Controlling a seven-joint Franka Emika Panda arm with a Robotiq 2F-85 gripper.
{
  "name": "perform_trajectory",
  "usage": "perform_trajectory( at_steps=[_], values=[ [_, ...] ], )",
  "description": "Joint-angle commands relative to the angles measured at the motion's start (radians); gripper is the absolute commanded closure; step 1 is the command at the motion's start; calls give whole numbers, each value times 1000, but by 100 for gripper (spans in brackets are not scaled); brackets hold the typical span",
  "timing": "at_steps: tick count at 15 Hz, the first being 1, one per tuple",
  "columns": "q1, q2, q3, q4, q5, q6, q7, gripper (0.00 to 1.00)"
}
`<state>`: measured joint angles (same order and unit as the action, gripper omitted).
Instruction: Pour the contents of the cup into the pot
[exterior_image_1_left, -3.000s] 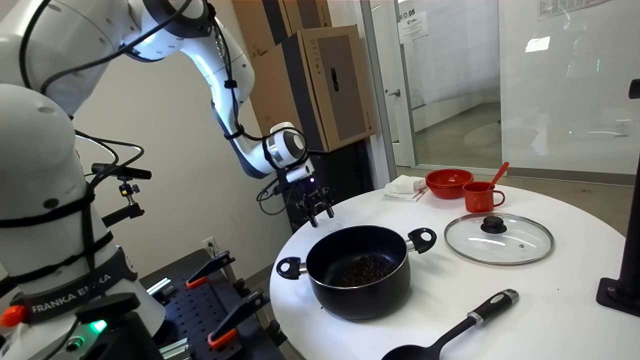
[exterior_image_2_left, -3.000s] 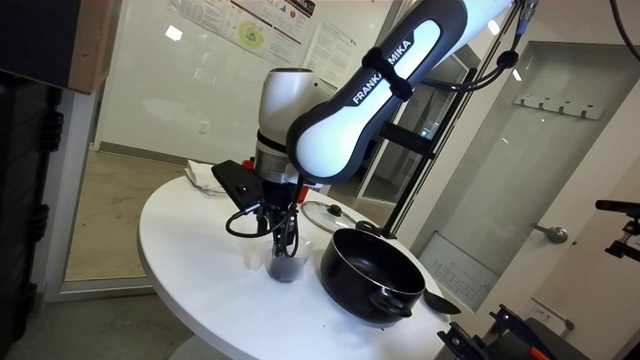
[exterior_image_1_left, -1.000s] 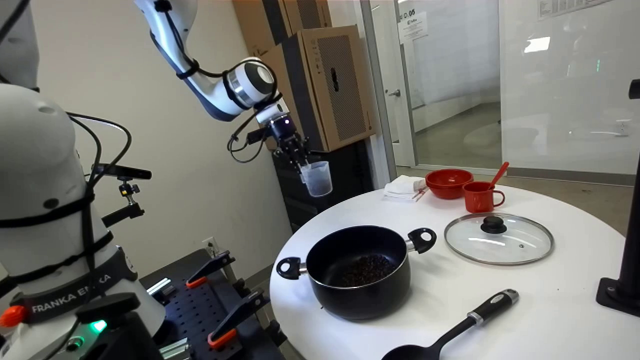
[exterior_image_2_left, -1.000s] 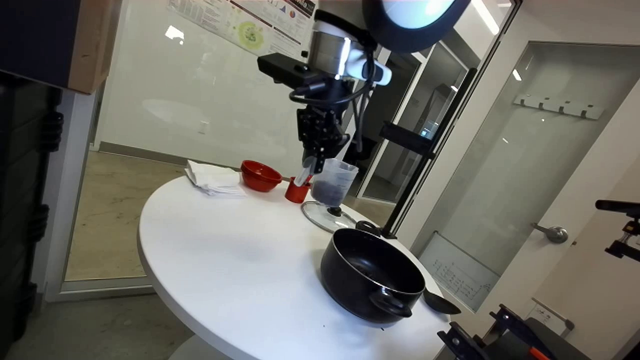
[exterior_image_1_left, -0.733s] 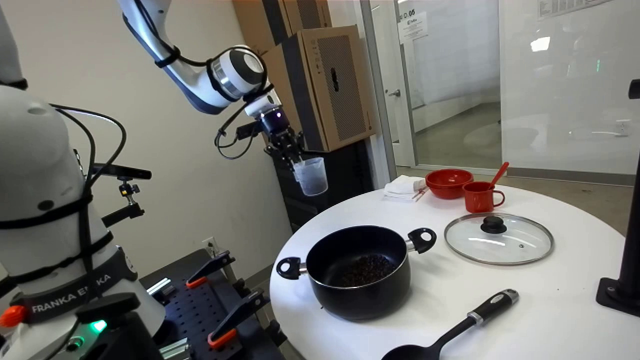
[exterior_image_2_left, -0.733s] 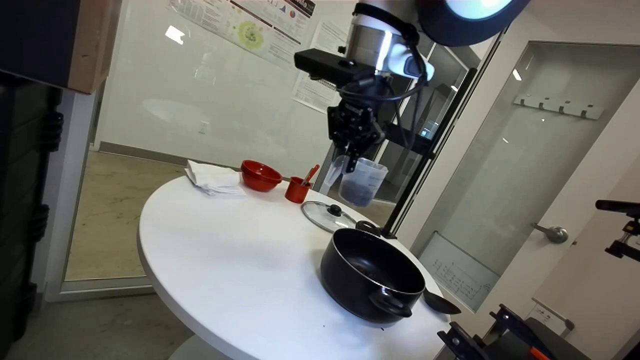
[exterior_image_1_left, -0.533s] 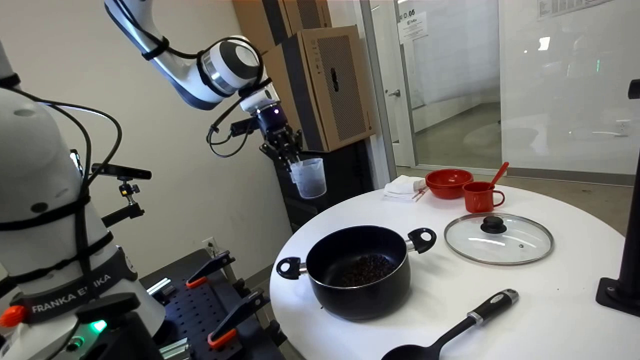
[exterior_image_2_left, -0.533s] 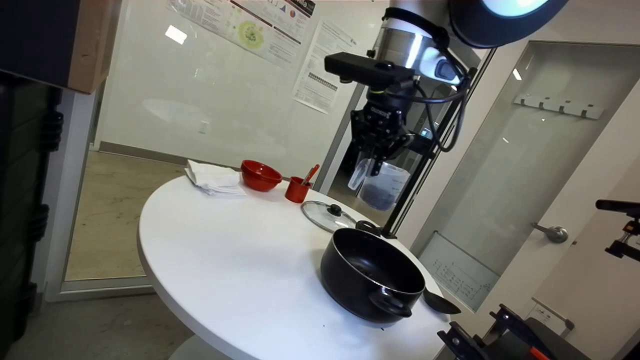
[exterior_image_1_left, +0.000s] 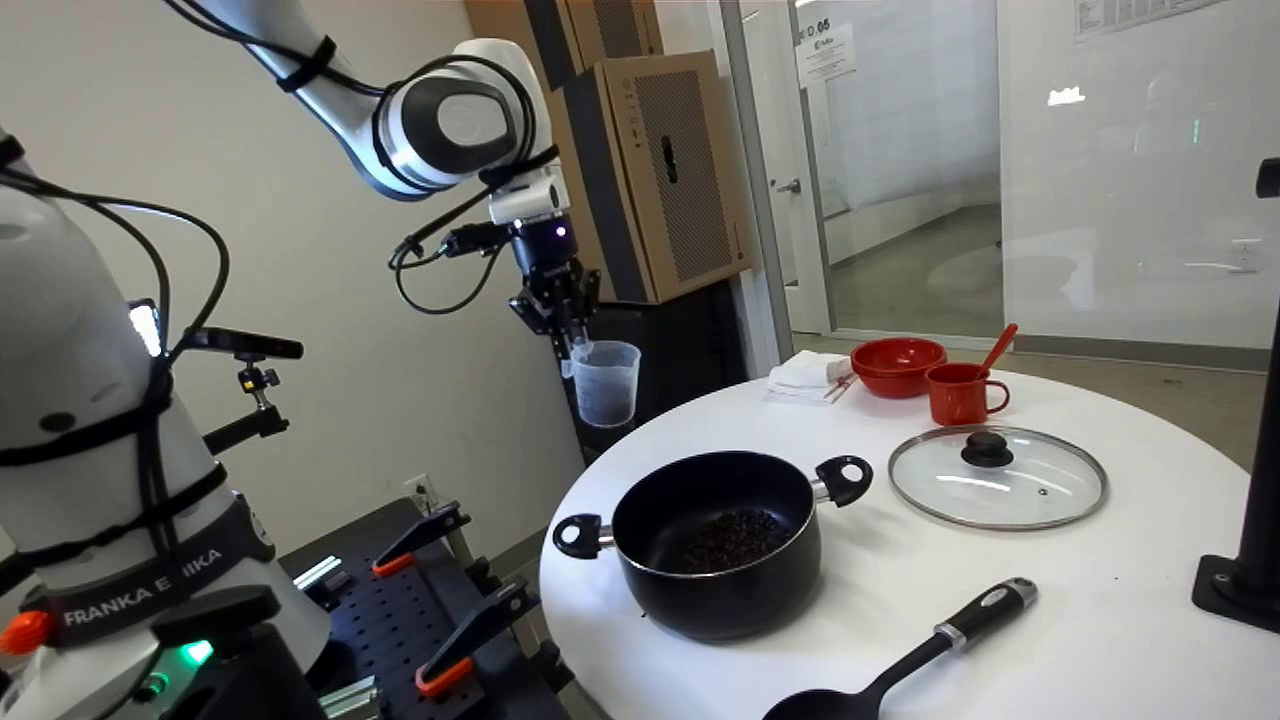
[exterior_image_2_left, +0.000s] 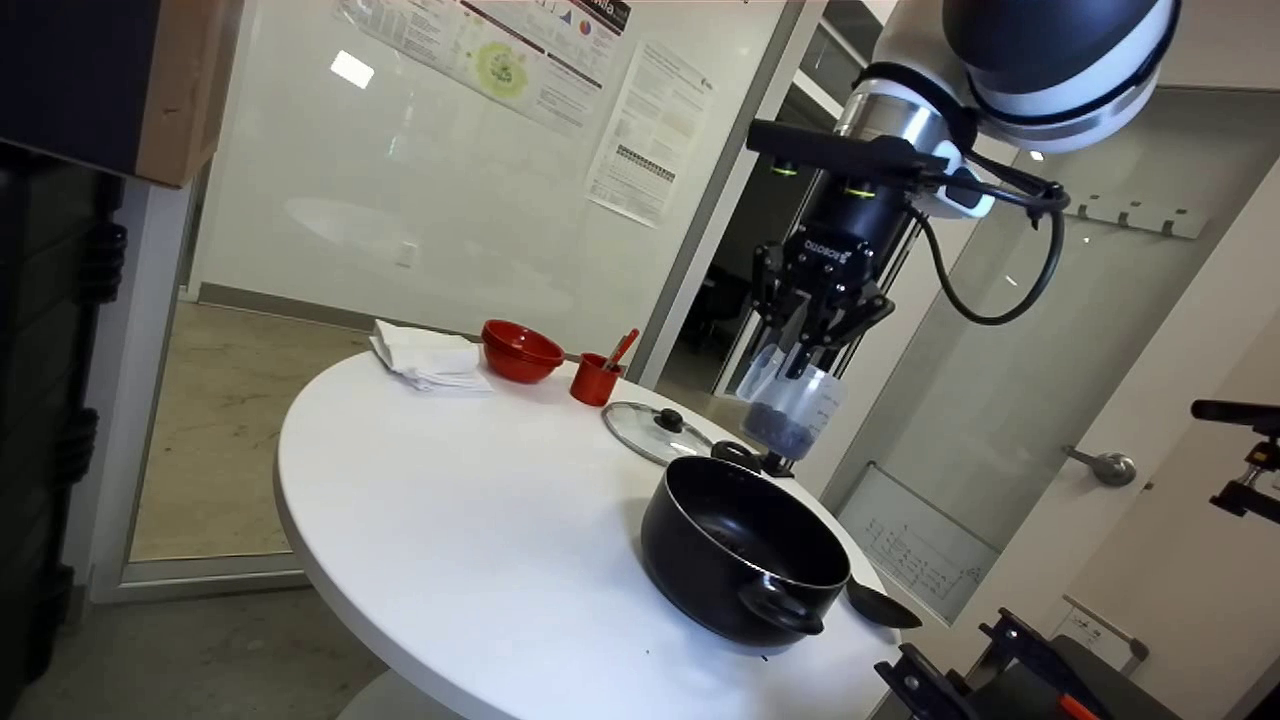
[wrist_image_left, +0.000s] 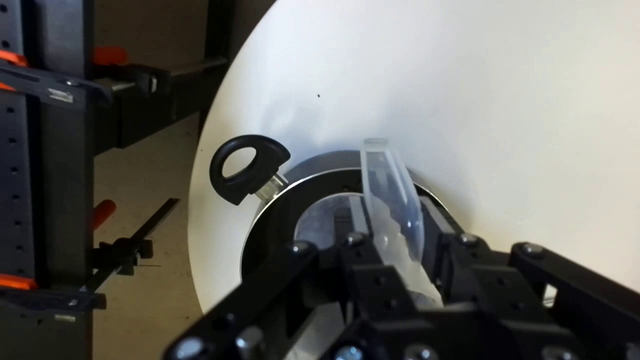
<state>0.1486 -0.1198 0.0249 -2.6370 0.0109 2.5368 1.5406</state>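
Well, the tool (exterior_image_2_left: 786, 352) is holding the clear cup (exterior_image_1_left: 606, 390) aloft by its handle (wrist_image_left: 392, 200); dark bits (exterior_image_1_left: 738, 540) are lying inside the black pot (exterior_image_1_left: 720, 605).

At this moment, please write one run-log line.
gripper: shut on cup handle | clear cup: aloft, contents inside | pot: uncovered, dark bits inside | pour: not yet done

A round white table (exterior_image_2_left: 450, 520) stands before a glossy white wall (exterior_image_2_left: 350, 190) bearing paper posters (exterior_image_2_left: 500, 70) and a bright reflection (exterior_image_2_left: 352, 68). Brown cardboard boxes (exterior_image_1_left: 690, 220) are stacked near a plain beige wall (exterior_image_1_left: 380, 400). The tan floor (exterior_image_2_left: 240, 480) is stained.
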Motion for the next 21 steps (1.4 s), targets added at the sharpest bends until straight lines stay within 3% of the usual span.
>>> perform_trajectory(
  at_steps=[1, 2, 3, 4, 10, 16, 21],
  values=[
    [-2, -3, -67, 14, 262, -52, -251, 93],
    [4, 1, -106, 28, 345, -82, -321, 93],
    [-58, 11, -83, 44, 425, -115, -386, 93],
    [-79, 24, -103, 64, 477, -153, -422, 93],
    [-211, 141, -158, 190, 654, -299, -525, 93],
    [-254, 305, -150, 314, 810, -395, -592, 93],
    [-286, 406, -167, 411, 881, -542, -541, 93]
  ],
)
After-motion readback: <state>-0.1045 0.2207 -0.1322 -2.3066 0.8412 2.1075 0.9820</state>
